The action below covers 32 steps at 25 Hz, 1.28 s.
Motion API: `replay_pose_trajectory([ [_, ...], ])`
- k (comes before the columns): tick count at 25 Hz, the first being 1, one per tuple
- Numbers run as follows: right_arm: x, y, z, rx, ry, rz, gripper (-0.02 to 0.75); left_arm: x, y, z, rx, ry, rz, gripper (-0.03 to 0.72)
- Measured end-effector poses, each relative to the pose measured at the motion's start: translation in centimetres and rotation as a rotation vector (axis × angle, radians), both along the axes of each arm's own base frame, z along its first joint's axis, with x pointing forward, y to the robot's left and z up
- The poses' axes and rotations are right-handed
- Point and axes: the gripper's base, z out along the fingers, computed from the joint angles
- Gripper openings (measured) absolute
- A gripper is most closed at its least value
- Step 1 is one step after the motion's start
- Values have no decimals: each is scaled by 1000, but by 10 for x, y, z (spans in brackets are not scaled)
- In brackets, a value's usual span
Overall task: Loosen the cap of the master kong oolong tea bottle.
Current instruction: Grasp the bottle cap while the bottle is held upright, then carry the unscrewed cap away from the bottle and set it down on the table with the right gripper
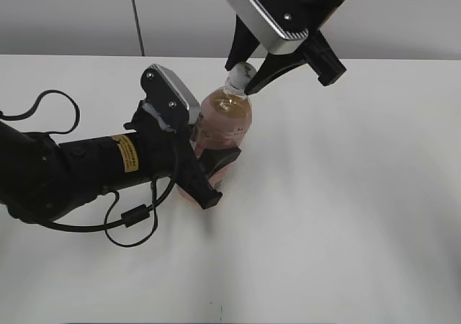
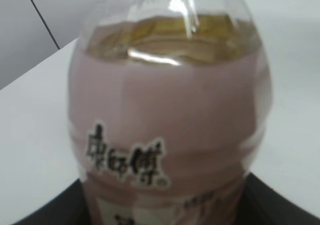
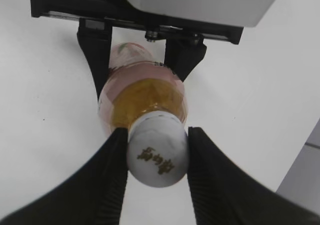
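The master kong oolong tea bottle (image 1: 225, 122) is held tilted in my left gripper, amber tea inside and a pink label around it. It fills the left wrist view (image 2: 170, 120) and shows from above in the right wrist view (image 3: 145, 95). My left gripper (image 1: 205, 169) is shut on the bottle's lower body; its fingers show at the bottom corners of the left wrist view (image 2: 165, 217). The white cap (image 1: 241, 75) with a dark mark on top (image 3: 157, 155) sits on the bottle. My right gripper (image 1: 248, 79) is shut on the cap from above (image 3: 156, 157).
The white table (image 1: 346, 194) spreads all around the bottle. A grey wall with a dark seam (image 1: 135, 14) runs behind it. The left arm's black cables (image 1: 133, 219) loop over the table at the left.
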Motion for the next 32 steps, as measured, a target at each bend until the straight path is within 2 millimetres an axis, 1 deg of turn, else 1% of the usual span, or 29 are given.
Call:
replay_pose_trajectory([
  [4, 0, 1, 1, 8, -47, 76, 278, 0, 0, 0, -9, 3, 5, 379],
  [9, -2, 0, 7, 14, -68, 85, 277, 0, -1, 2, -28, -7, 3, 379],
  [15, -11, -4, 26, 44, -73, 42, 277, 1, -1, 3, -37, -15, 4, 379],
  [19, -14, -7, 32, 48, -46, -33, 277, 2, -1, 4, -43, -13, 19, 379],
  [22, -13, -14, 36, 57, 11, -178, 277, 3, 0, 5, -69, -13, 35, 379],
  [26, -6, -22, 40, 146, 141, -396, 277, 3, -2, 14, -176, -43, 44, 379],
  [29, 1, -31, 42, 217, 267, -609, 277, 3, -3, 20, -240, -68, 37, 379],
  [32, 10, -48, 40, 245, 392, -878, 277, 2, -4, 23, -284, -83, 30, 379],
])
